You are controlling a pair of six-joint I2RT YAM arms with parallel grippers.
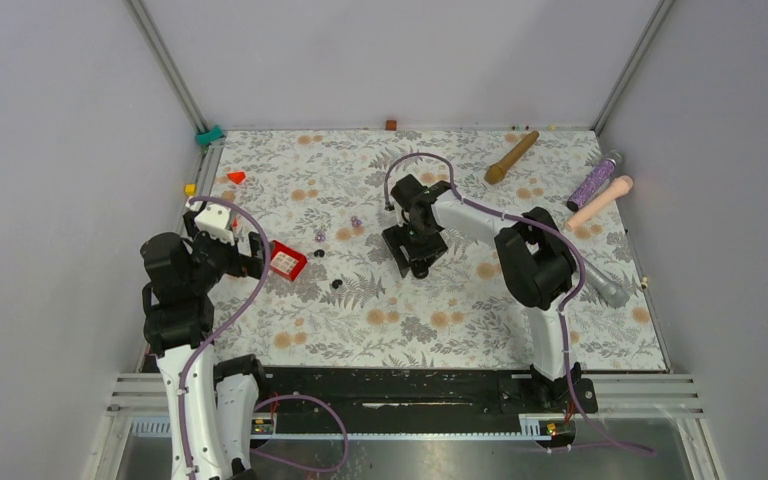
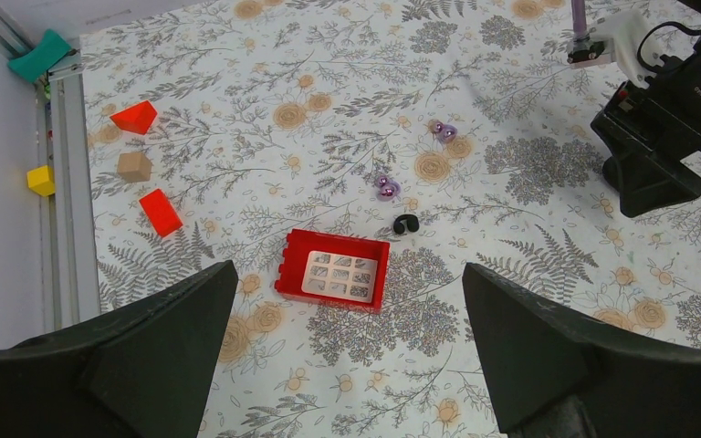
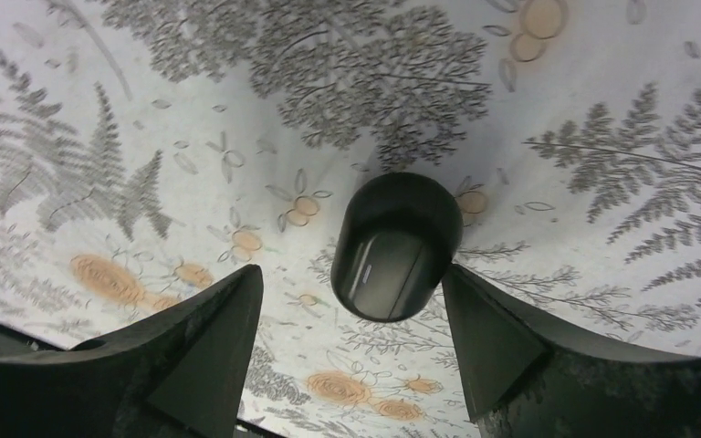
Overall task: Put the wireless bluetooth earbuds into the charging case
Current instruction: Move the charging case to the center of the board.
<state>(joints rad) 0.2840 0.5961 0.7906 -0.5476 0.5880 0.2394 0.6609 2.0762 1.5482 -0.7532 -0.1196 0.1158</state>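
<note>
On a floral worktop point(image 1: 440, 320), the earbuds lie loose left of the middle, none yet in a case: two purple buds point(image 2: 386, 185), two black buds point(image 1: 337, 284). The right gripper point(image 1: 416, 258) holds its jaws apart around a dark rounded case point(image 3: 392, 242), not clasping it. The left gripper point(image 1: 258, 252) hovers, jaws spread wide, above a red tray point(image 2: 294, 265) near the left edge. Next likely comes a grasp on that case. White lettering on the right arm is too small to read.

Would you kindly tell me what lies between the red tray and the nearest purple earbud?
A black earbud lies between the red tray and the purple earbud; the left wrist view shows it.
</note>
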